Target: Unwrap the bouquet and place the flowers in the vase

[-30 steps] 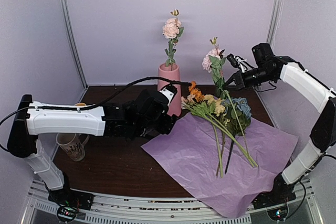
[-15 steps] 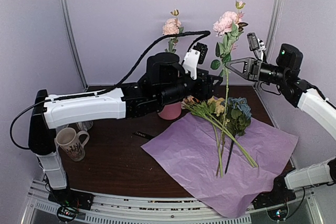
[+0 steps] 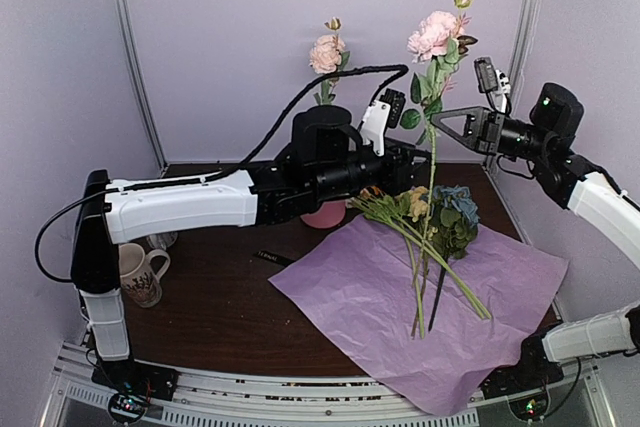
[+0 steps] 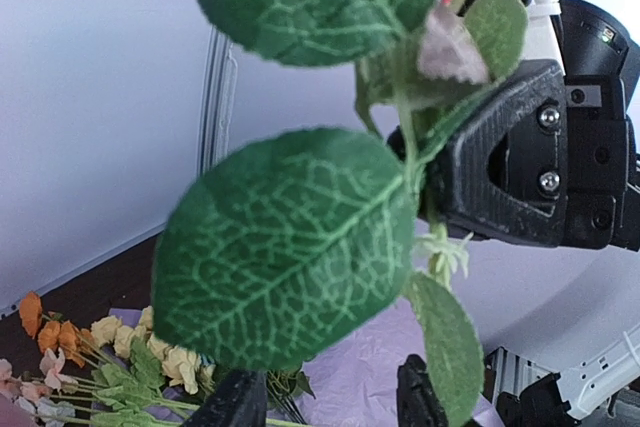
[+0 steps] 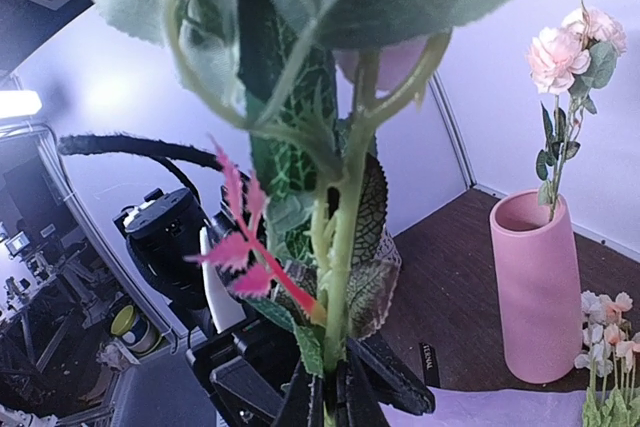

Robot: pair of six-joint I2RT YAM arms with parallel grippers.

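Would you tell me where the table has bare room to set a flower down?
Bare table lies between the mug and the tissue paper. The paper's near corner is free too. It is crowded around the loose flowers and the vase.

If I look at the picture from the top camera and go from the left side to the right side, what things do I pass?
Patterned mug → pink vase with one pink flower in it → pink peony held up high → blue flower lying on the purple paper.
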